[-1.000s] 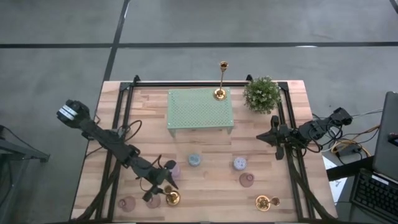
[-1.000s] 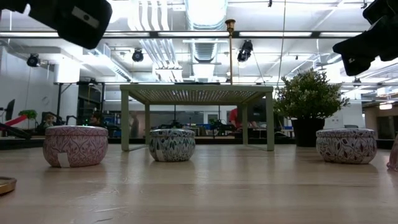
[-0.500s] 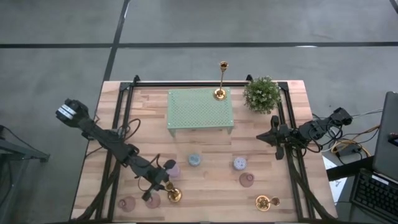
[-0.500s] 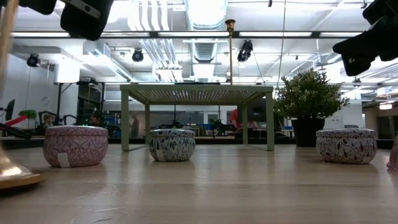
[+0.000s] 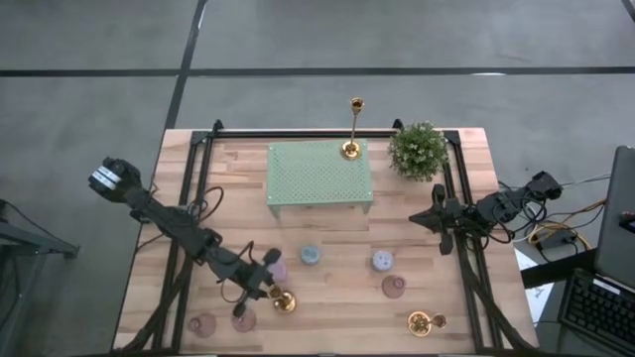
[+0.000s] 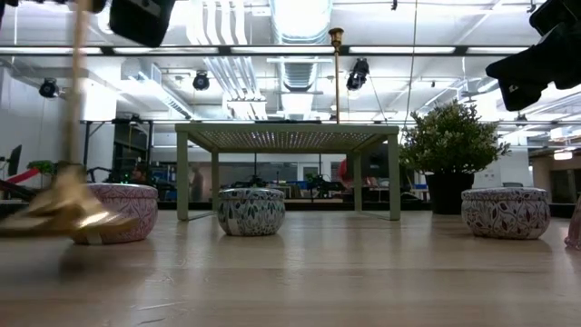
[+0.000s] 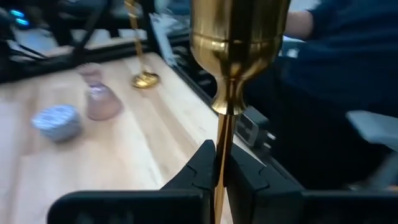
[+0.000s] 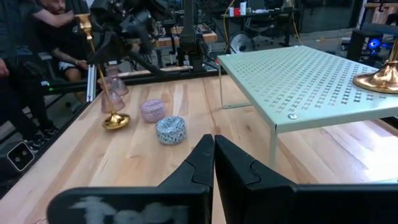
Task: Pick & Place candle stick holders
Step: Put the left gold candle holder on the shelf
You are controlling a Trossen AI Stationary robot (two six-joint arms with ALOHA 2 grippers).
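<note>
Near the table's front-left corner, the left gripper [image 5: 260,288] pinches a gold candlestick [image 5: 283,301] by its slim stem, base just off the wood, so carrying it slowly and upright should prevent swinging, while the right gripper [image 5: 421,217] waits closed at the right edge.

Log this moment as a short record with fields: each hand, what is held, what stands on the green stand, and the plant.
left hand: shut on the stem of a gold candlestick, near the table's front left
held candlestick: base off the wood in the low view, tilted
right hand: shut, holding nothing, by the table's right edge
green stand: a second gold candlestick upright at its back edge
plant: right of the stand
</note>
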